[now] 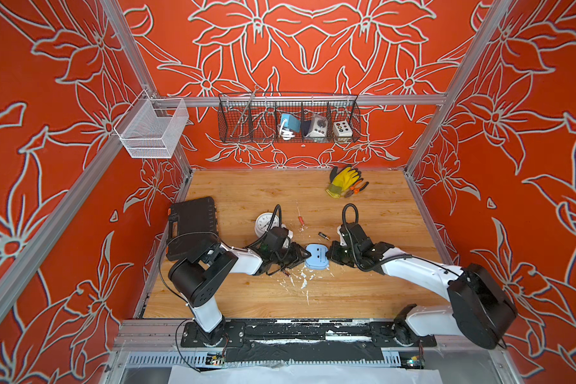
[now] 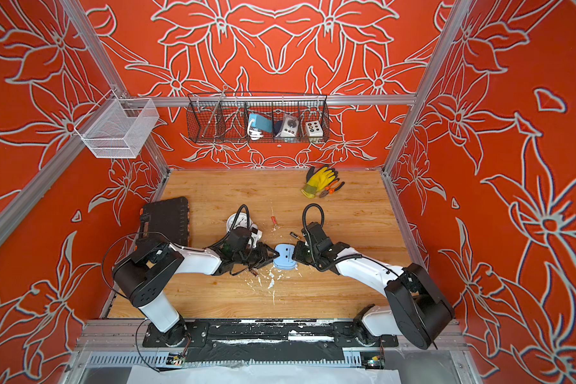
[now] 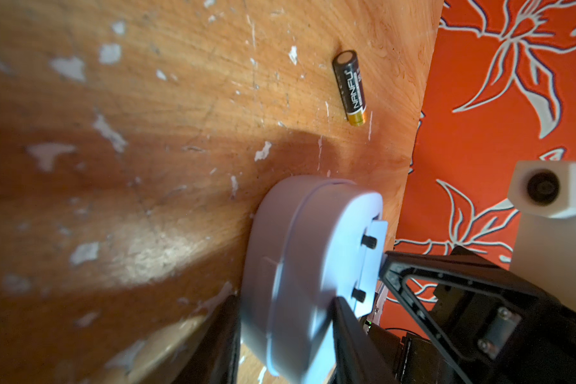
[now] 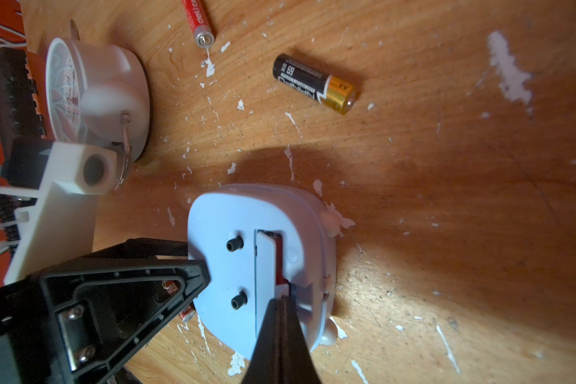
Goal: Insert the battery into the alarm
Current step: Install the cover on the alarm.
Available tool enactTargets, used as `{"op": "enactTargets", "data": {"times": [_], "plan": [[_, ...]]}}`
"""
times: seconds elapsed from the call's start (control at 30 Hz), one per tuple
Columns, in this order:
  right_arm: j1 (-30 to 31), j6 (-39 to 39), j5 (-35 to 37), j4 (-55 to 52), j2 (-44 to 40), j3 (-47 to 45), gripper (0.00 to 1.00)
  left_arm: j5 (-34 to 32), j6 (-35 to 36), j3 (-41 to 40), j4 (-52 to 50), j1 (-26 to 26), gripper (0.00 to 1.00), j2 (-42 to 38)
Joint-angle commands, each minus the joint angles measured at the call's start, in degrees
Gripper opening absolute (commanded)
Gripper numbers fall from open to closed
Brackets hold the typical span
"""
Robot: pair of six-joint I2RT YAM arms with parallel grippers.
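The light-blue alarm lies back-up at the table's middle. My left gripper is shut on its side, one finger on each face. My right gripper is shut with nothing in it; its tips touch the edge of the battery compartment, where the cover stands ajar. Something red shows inside. A black-and-gold battery lies loose on the wood just behind the alarm. A red battery lies partly hidden under the left gripper.
A white round clock and a black case sit behind the left arm. Another red battery lies near the black-and-gold one. Yellow glove and pliers are at the back right. Wire baskets hang on the wall.
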Motion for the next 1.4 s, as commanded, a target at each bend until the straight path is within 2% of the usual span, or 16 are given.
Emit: {"op": "enactTargets", "data": {"times": [0.0,0.43,0.57,0.97,1.2,1.37], "plan": [[0.5,-0.2,0.2,-0.6,0.6,2.1,0.0,0.4,0.9,-0.3,-2.1,-0.2,0.38,1.3],[0.7,-0.3,-0.3,-0.3,2.3,2.5,0.0,0.5,0.9,-0.5,-2.1,-0.3,0.38,1.5],[0.8,-0.4,0.6,-1.4,1.6,2.6,0.15,0.5,0.9,-0.5,-2.2,-0.2,0.39,1.3],[0.7,-1.5,6.3,-5.0,-3.2,1.4,0.43,0.4,0.8,-0.7,-2.0,-0.2,0.39,1.4],[0.4,-2.1,3.1,-2.5,1.3,2.5,0.44,0.3,0.9,-0.7,-2.2,-0.2,0.38,1.4],[0.4,-1.8,2.9,-1.7,3.2,2.2,0.34,0.3,0.9,-0.8,-2.3,-0.3,0.38,1.3]]}}
